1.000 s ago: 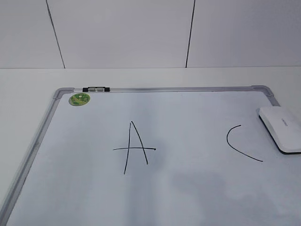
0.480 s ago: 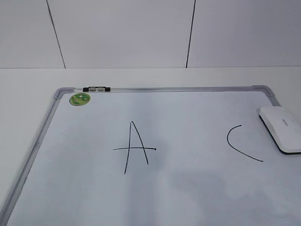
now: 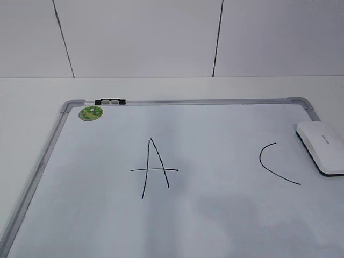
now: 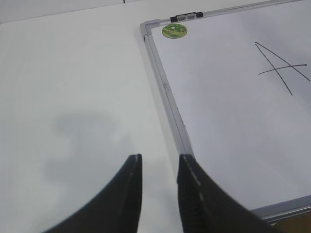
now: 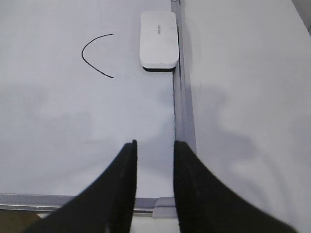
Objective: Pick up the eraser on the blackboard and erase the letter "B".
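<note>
The plain white worktop (image 3: 32,91) is carrying a large white dry-erase blackboard (image 3: 215,215) with a grey metal frame and rounded corners, which is filling most of the near side and running off the near edge of the exterior view. A palm-sized white rounded-rectangle plastic eraser (image 3: 321,146) with a thin black base is lying flat on the board near the far right corner, touching the right frame rail. A hand-drawn black letter "A" (image 3: 154,167) is sitting mid-board, and a black "C" (image 3: 275,163) is lying just left of the eraser. No "B" is showing. A round green sticker (image 3: 91,113) and a small black-and-clear clip (image 3: 109,101) are sitting at the far left corner. The left gripper (image 4: 159,165) is hovering over bare worktop beside the left rail, fingers slightly apart and empty. The right gripper (image 5: 154,150) is hovering over the right rail, fingers likewise parted, well apart from the eraser.
</note>
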Motion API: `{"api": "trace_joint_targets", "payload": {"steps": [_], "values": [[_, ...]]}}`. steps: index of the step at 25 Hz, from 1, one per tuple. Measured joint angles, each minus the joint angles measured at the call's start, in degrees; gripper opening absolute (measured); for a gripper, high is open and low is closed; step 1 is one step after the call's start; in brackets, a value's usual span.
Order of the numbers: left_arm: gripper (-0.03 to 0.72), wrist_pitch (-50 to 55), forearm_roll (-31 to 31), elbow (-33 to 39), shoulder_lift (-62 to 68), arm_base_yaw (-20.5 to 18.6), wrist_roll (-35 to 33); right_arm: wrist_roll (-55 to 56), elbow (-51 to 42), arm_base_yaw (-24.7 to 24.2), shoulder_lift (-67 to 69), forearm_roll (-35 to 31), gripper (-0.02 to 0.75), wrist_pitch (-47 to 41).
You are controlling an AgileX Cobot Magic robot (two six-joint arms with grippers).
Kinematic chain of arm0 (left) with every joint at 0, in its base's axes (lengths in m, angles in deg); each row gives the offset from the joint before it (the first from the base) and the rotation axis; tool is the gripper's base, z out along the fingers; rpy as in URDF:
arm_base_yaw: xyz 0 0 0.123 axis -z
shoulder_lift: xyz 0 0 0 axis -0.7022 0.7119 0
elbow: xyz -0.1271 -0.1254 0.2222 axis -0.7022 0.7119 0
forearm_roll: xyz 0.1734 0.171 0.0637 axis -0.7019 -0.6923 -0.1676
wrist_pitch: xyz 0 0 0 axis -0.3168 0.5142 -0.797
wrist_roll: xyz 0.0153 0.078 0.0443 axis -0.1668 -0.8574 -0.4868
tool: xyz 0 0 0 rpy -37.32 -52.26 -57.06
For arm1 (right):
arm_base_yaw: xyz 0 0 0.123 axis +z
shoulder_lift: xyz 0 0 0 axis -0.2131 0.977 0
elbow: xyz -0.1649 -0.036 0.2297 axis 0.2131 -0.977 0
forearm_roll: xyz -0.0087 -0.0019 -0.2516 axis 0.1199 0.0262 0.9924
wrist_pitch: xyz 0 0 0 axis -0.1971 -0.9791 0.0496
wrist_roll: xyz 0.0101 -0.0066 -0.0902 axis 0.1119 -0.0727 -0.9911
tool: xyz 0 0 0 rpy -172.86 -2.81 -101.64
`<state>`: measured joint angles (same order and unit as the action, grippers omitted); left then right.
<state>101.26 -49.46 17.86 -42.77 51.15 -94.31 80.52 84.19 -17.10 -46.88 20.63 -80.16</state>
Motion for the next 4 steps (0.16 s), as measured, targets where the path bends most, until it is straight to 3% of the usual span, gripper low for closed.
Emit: {"api": "trace_joint_targets", "payload": {"steps": [4], "values": [[0.199, 0.0, 0.05, 0.0, 0.0, 0.0, 0.0, 0.0, 0.0, 0.0, 0.0, 0.0, 0.232, 0.0]]}}
